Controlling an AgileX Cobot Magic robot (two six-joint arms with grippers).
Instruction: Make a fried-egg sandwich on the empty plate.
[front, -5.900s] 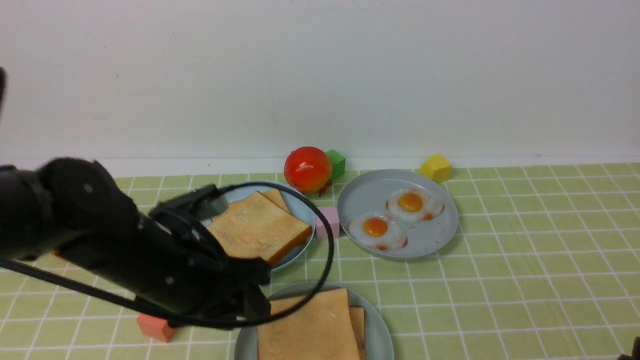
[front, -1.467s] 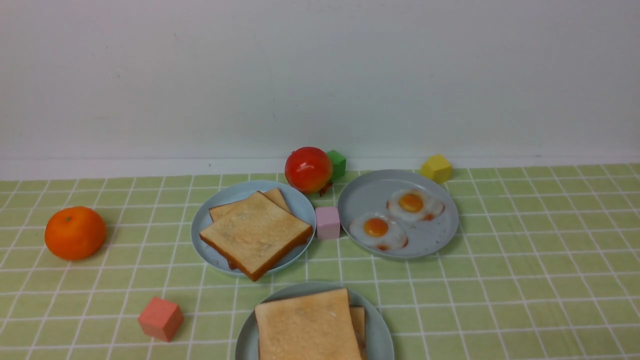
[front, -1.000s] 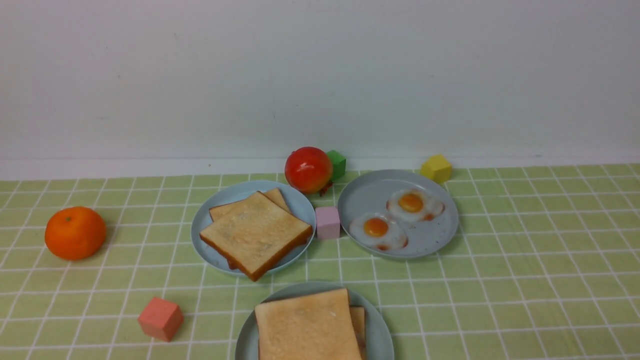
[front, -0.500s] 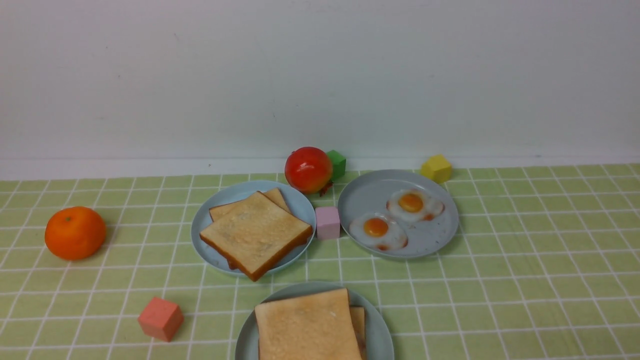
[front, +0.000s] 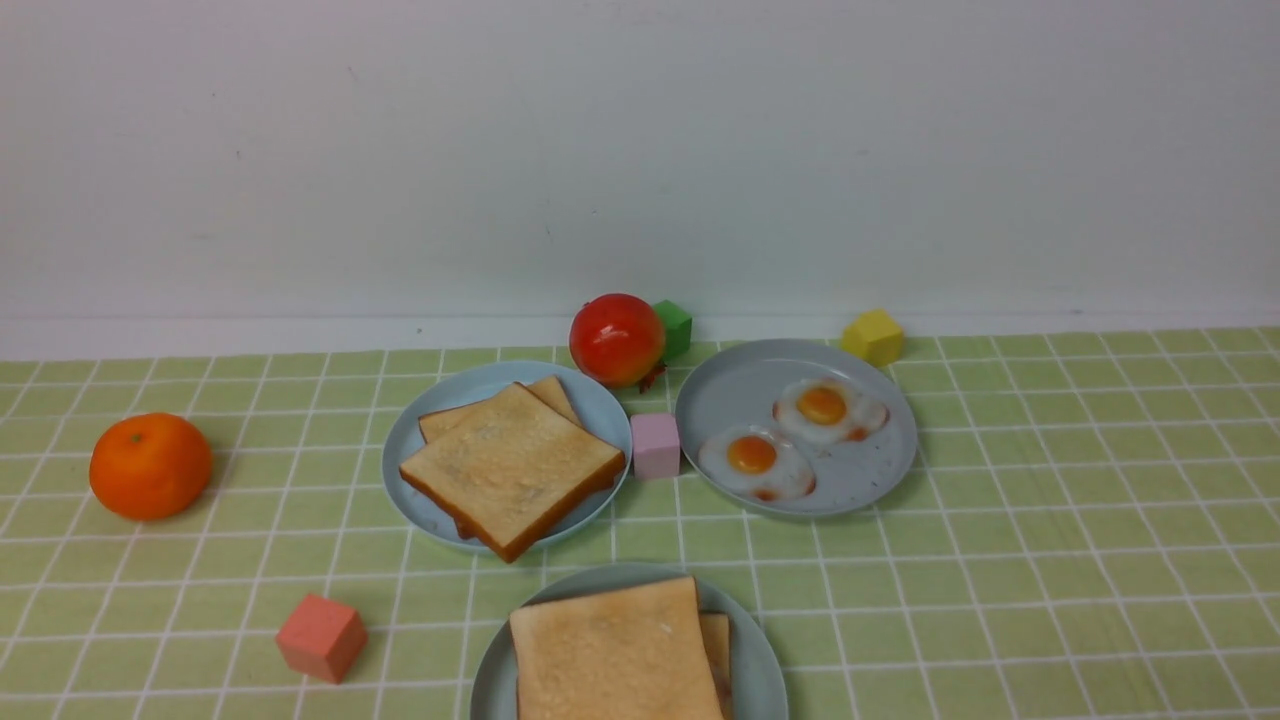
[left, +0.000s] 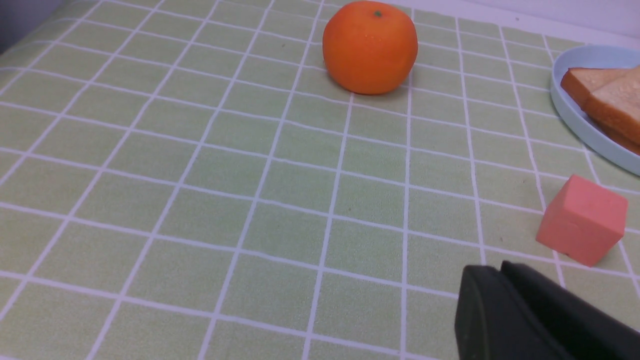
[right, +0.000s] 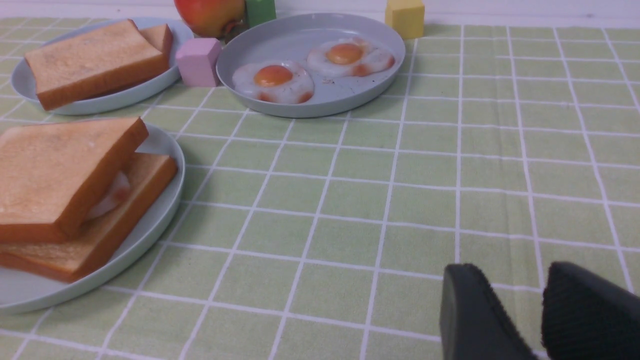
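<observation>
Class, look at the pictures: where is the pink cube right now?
In the front view the pink cube stands on the cloth near the middle, between the plate of toast on its left and the egg plate on its right.

Sandwich (right: 70, 195) on mint plate (right: 150, 235) — egg barely visible, top slice askew.

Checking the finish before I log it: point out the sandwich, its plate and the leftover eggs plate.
fried-egg sandwich (right: 60, 170), right wrist view, top slice's face.
sandwich plate (right: 167, 145), right wrist view, bare rim.
speckled egg plate (front: 740, 385), front view, bare floor behind the eggs.
</observation>
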